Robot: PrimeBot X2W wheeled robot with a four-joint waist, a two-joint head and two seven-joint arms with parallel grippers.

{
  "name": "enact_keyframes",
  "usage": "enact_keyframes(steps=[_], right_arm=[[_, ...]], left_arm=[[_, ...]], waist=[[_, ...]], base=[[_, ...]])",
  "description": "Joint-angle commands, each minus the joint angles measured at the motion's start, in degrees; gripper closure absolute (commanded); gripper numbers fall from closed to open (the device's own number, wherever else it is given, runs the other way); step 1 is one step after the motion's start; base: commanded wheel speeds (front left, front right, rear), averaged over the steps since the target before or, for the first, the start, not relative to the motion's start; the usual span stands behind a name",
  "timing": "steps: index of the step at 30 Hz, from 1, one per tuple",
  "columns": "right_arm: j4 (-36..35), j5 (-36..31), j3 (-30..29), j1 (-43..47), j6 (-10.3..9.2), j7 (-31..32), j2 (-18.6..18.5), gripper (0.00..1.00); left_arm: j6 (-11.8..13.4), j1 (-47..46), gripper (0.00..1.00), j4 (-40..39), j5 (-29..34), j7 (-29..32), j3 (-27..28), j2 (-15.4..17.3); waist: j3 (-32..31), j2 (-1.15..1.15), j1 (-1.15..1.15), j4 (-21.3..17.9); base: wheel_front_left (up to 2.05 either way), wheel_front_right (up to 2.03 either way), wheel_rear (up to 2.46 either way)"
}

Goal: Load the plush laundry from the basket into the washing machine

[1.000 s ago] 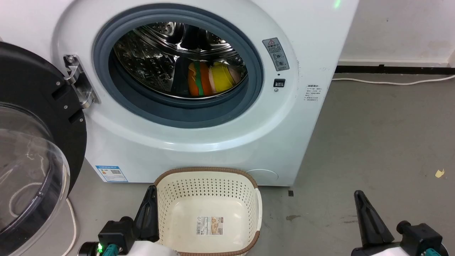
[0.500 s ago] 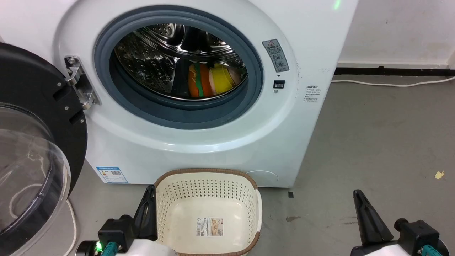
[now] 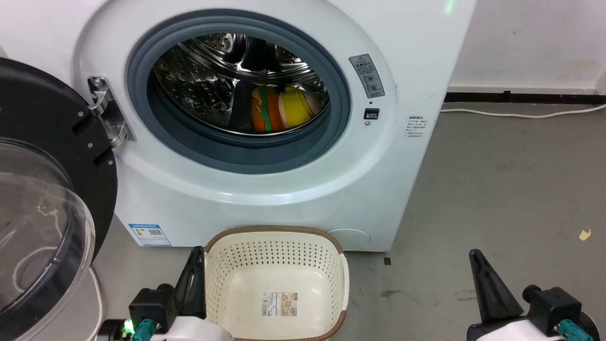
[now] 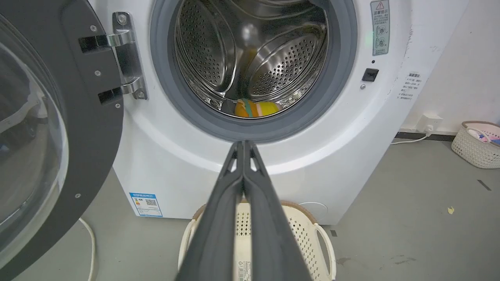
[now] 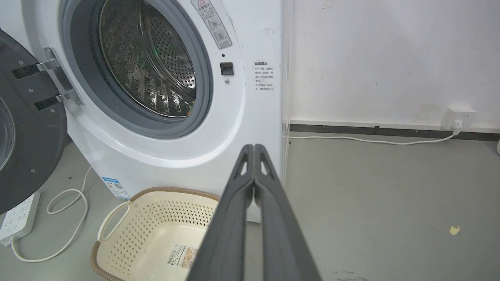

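The orange burger-like plush (image 3: pixel 264 112) with its green stripe and the yellow-and-pink plush (image 3: pixel 296 108) lie side by side in the steel drum (image 3: pixel 203 80) of the white washing machine (image 3: pixel 293 189). The left wrist view shows both plush toys (image 4: pixel 256 109) low in the drum. The cream basket (image 3: pixel 277 265) stands on the floor before the washer, holding nothing but its label sticker (image 3: pixel 279 303). My left gripper (image 3: pixel 195 258) is shut, just left of the basket. My right gripper (image 3: pixel 474 258) is shut over bare floor to the right.
The washer's black-rimmed bubble door (image 3: pixel 42 213) hangs wide open at the left. A white cable (image 3: pixel 521 112) runs along the back wall, and a power strip (image 5: pixel 17 216) with cord lies left of the washer. Another basket (image 4: pixel 478 142) sits far right.
The head view has shifted slightly, so the washer and basket sit a little lower in the picture. Both grippers stay shut at the bottom, and the plush toys have not moved.
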Motion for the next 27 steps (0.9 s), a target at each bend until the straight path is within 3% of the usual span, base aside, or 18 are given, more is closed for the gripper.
enact_keyframes(steps=[1, 27], right_arm=[[-0.32, -0.72, -0.16, -0.79, 0.01, 0.52, 0.05, 1.0], [-0.8, -2.98, -0.47, -1.95, 0.02, 3.57, 0.08, 1.0]], left_arm=[[-0.18, -0.74, 1.0, -0.44, 0.67, 0.46, 0.26, -0.04], [-0.92, -1.18, 1.0, -1.3, 3.11, 3.51, 1.9, -0.07]], waist=[[-0.05, 0.0, 0.0, 0.01], [-0.75, 0.0, 0.0, 0.07]], base=[[0.0, 0.0, 0.0], [0.0, 0.0, 0.0]])
